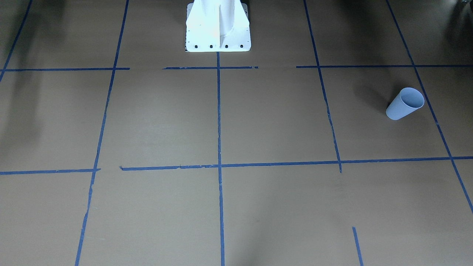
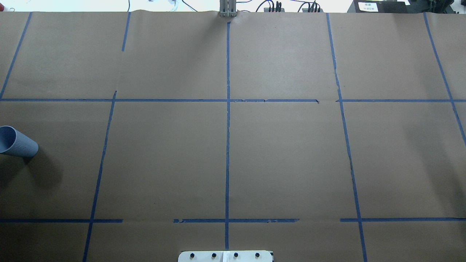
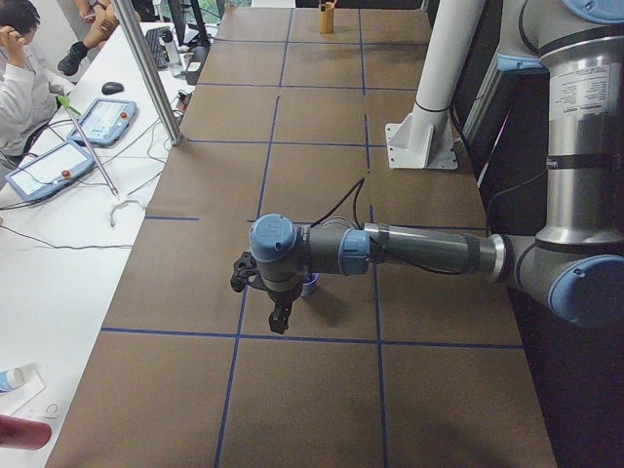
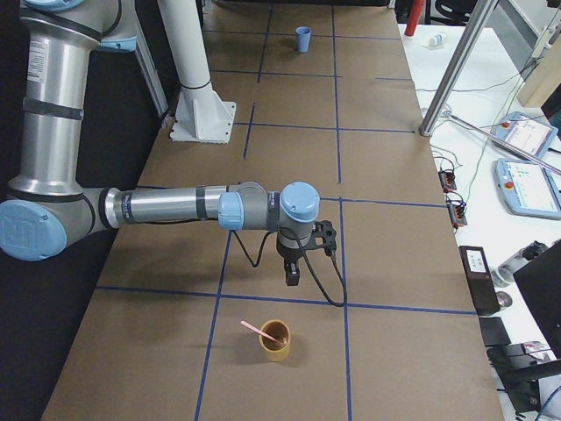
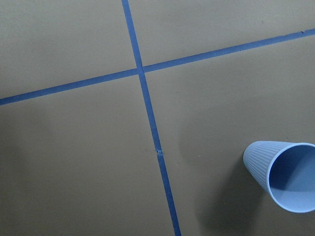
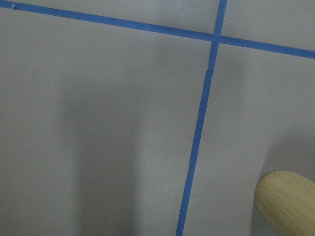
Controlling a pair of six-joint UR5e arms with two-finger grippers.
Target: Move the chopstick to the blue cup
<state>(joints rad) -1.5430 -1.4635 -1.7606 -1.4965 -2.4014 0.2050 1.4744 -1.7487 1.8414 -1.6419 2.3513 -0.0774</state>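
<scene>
The blue cup (image 1: pixel 405 103) stands upright on the brown paper at the table's end on my left; it also shows in the overhead view (image 2: pixel 16 142) and the left wrist view (image 5: pixel 288 174). My left gripper (image 3: pixel 279 320) hangs just beside and above the cup, pointing down; I cannot tell if it is open. The pale-pink chopstick (image 4: pixel 255 329) leans in a tan bamboo cup (image 4: pixel 277 340) at the other end of the table. My right gripper (image 4: pixel 291 277) hangs a little behind and above that cup; I cannot tell if it is open.
The white robot pedestal (image 1: pixel 218 29) stands at the middle of the table's near side. Blue tape lines (image 2: pixel 228 145) cross the brown paper. The bamboo cup's side shows in the right wrist view (image 6: pixel 285 201). Operators, tablets and cables lie beyond the far edge (image 3: pixel 58 166).
</scene>
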